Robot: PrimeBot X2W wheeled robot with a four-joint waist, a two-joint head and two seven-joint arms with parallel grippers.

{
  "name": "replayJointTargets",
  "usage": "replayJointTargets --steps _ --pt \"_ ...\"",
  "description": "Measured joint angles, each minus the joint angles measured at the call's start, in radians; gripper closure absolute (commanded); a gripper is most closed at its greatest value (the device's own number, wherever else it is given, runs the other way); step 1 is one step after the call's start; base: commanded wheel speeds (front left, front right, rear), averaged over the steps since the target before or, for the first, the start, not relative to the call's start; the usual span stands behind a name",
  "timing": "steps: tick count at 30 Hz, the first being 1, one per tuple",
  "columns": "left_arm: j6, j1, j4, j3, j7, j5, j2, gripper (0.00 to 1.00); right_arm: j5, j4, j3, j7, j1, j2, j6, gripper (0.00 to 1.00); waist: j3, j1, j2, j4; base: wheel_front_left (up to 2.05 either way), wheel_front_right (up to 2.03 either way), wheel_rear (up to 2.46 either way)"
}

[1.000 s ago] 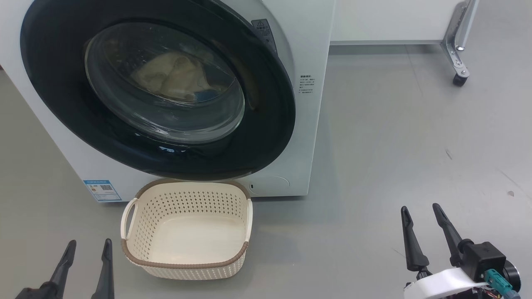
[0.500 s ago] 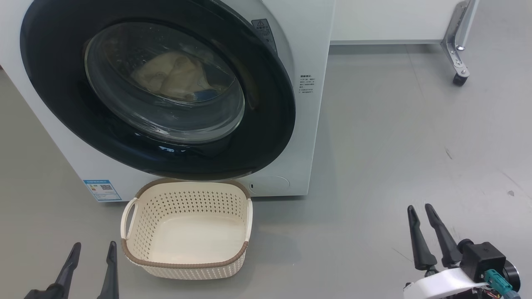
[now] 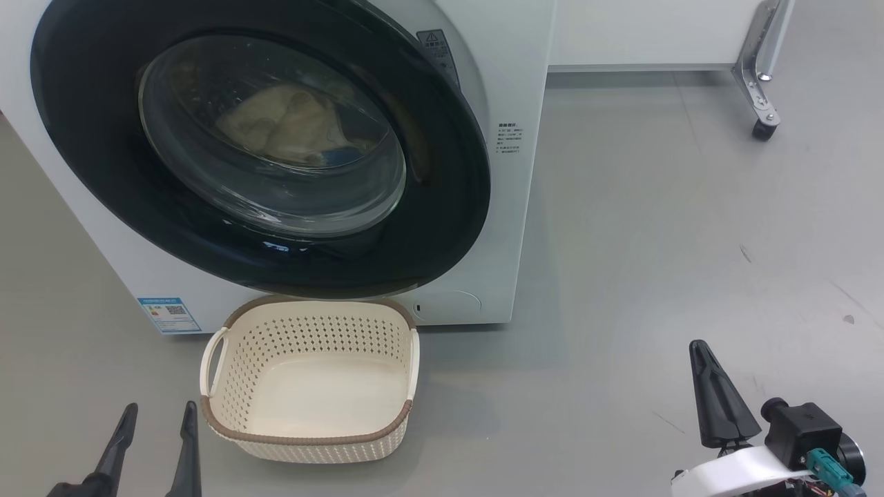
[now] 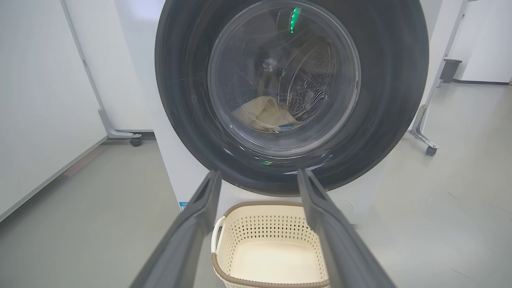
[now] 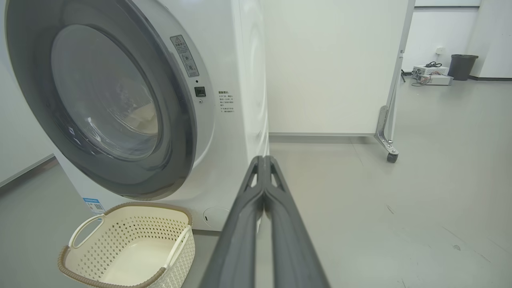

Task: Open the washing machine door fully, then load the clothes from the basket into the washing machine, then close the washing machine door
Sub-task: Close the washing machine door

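Since the clothes [image 3: 283, 128] lie inside the drum, seen through the glass of the washing machine door [image 3: 442, 207], and the basket [image 3: 311, 440] sits empty on the floor [image 3: 656, 207] just in front of the washing machine [image 3: 511, 83], the loading looks done. The door still stands ajar, and its latch has not caught.

Both arms hang low and near, well apart from the machine. The left pincer [image 3: 160, 407] has its fingers spread, near the basket's left handle. The right pincer [image 3: 701, 352], far off to the right, has its fingers pressed together on nothing.

When the door is pushed shut, it should behave as a stiff, fairly heavy hinged disc. Its black rim is glossy and probably slippery, and the glass bowl is no place to squeeze. A flat push on the rim's right side, away from the hinge, would serve best.

The garment is light, limp and easily pinched by a fold. The basket is light, rigid plastic and likely to skid if nudged.
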Motion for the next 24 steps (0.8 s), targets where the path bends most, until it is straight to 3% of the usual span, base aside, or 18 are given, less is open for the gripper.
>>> replayJointTargets --steps 11,24 --pt "0.000 -0.009 0.000 -0.032 0.000 0.019 -0.013 0.00 0.006 -0.014 -0.015 0.001 -0.001 -0.028 0.001 1.00 0.013 0.0000 0.0000 0.048 0.00 0.00 0.00" --pt "-0.018 -0.072 -0.010 -0.054 -0.009 0.029 -0.019 0.00 -0.008 -0.017 0.021 0.042 -0.107 -0.063 0.029 1.00 0.051 0.0000 0.0000 0.181 0.00 0.00 0.00"
